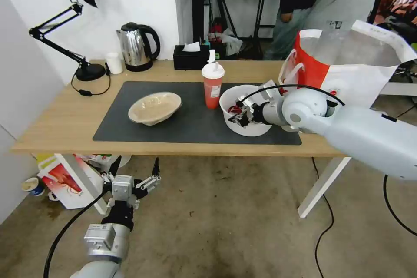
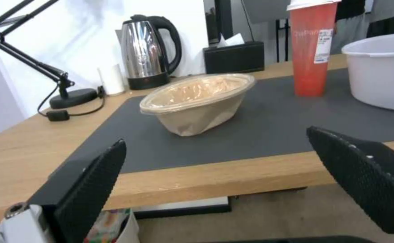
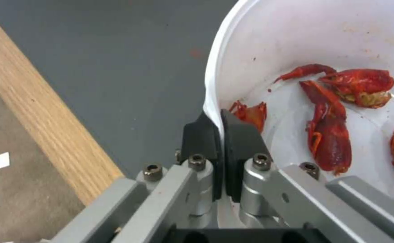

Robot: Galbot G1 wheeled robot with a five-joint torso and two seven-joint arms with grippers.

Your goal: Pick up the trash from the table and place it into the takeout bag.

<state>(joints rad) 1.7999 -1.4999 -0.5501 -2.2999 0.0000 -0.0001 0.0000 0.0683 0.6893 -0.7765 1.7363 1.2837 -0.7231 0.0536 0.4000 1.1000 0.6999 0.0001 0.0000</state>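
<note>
A round white plastic bowl (image 1: pixel 246 128) with red crayfish scraps (image 3: pixel 332 135) sits on the dark grey mat (image 1: pixel 191 124) at the table's right. My right gripper (image 1: pixel 243 118) is shut on the bowl's rim (image 3: pixel 213 104), one finger inside the wall and one outside. Left of that bowl stands the red drink cup (image 1: pixel 213 82) with white lid and straw. The shallow beige bowl (image 1: pixel 154 107) lies tilted farther left. The takeout bag (image 1: pixel 347 67) stands open at the table's right end. My left gripper (image 1: pixel 135 169) is held open in front of the table's front edge, facing the beige bowl (image 2: pixel 197 101).
At the back of the table (image 1: pixel 56 126) are a steel kettle (image 1: pixel 137 47), a black tissue box (image 1: pixel 191 56), a small white cup (image 1: pixel 114 63) and a black desk lamp (image 1: pixel 82 26). A red-and-white box (image 1: pixel 69 180) sits on the floor under the table's left end. A person stands behind the table.
</note>
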